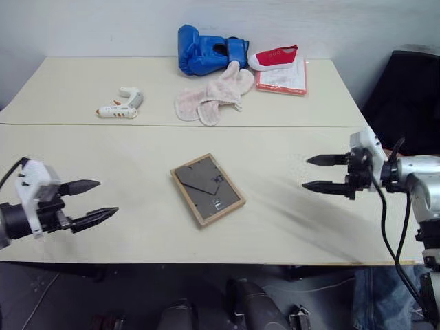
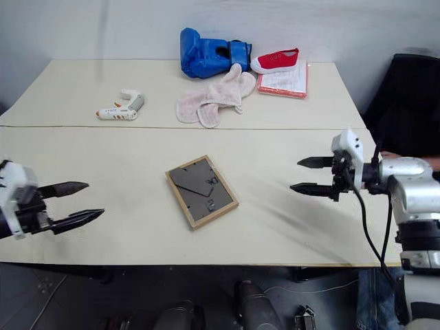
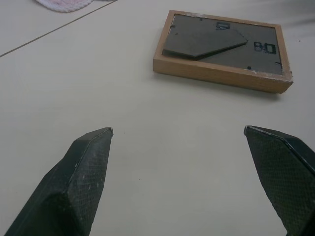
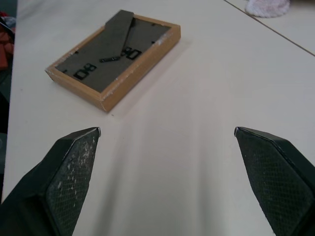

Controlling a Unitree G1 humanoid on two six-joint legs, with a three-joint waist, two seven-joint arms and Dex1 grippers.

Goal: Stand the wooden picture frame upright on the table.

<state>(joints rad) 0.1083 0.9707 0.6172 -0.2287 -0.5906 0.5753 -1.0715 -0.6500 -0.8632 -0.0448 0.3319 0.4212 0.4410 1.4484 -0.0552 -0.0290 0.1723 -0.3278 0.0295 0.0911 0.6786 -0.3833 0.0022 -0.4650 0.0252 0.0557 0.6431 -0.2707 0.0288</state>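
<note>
The large cream-beige counter (image 1: 103,151), crossed by one thin dark seam, carries everything. Taking the small rectangular light-wood picture frame (image 1: 207,189) as the landmark: it lies flat, dark grey-brown back up with its fold-out stand folded down, on the near half of the counter, just this side of the seam. Its long axis runs diagonally, from the far-left corner to the near-right one.

The left gripper (image 1: 89,202) is on the frame's left, the right gripper (image 1: 322,172) on its right; both point inward toward it, well apart from it and hovering over the counter. Each has its two black fingers spread wide, with nothing between them. The two look about equally far off; I cannot say which is nearer. The frame's edges face both wrist views, so either arm could probably reach a side.

Beyond the frame, past the seam: one blue boxing glove (image 1: 203,49), one pale pink cloth (image 1: 210,97), one flat pink-edged white booklet (image 1: 283,79), one red slip-on shoe (image 1: 275,57), and one white glue gun (image 1: 120,105) to the far left.
</note>
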